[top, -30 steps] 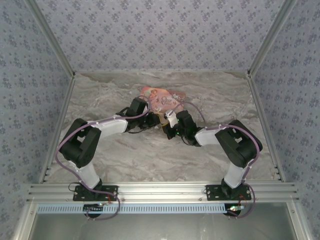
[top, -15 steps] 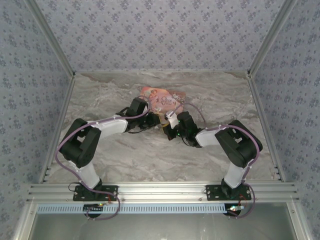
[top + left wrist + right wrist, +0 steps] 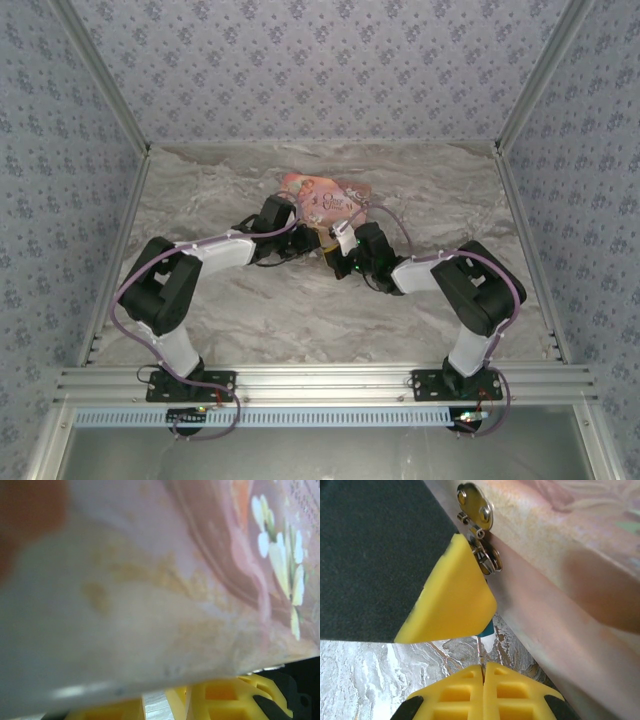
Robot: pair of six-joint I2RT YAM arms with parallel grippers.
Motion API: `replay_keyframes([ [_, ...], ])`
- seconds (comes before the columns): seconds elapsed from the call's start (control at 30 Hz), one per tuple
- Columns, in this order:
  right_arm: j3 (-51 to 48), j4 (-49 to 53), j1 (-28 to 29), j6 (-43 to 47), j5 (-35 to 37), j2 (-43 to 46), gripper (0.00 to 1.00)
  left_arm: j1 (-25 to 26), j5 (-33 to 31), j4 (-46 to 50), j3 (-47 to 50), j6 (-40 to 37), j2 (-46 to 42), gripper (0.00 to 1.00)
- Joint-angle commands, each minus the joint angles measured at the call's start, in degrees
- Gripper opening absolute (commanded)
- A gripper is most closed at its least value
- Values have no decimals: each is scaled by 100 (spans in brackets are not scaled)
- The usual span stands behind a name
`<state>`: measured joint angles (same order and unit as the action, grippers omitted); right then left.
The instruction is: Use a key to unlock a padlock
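Observation:
The padlock (image 3: 488, 628) shows as a sliver of blue body under a yellow finger (image 3: 452, 597) of my left gripper (image 3: 308, 237), which is closed on it beside the pink box (image 3: 322, 198). Its metal part reaches up to the brass-coloured hasp (image 3: 475, 502) on the box edge. My right gripper (image 3: 484, 666) is shut on the key (image 3: 481, 652), a thin blade seen edge-on pointing at the lock's underside. In the left wrist view the pink box (image 3: 175, 580) fills most of the picture, with my left gripper (image 3: 155, 700) below it, its fingers a narrow gap apart.
Both arms meet at the table's middle, right in front of the box. Marble tabletop (image 3: 300, 300) lies open on all sides, bounded by patterned walls and the metal rail (image 3: 320, 380) at the near edge.
The right gripper has stayed still beside the left gripper and the box. The left arm and the box have stayed put.

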<state>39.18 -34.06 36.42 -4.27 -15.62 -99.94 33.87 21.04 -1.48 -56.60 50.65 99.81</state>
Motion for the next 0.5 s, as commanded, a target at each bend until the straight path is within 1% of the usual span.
replay_keyframes([
  [0.0, 1, -145, 5, -91, -53, 147, 0, 45, 203, -134, -220, 121, -86, 14],
  [0.27, 10, -334, -8, -161, -121, 120, 0, 46, 258, -178, -202, 195, -128, 14],
  [0.47, 37, -472, -29, -179, -125, 119, 0, 51, 414, -239, -185, 351, -170, 14],
])
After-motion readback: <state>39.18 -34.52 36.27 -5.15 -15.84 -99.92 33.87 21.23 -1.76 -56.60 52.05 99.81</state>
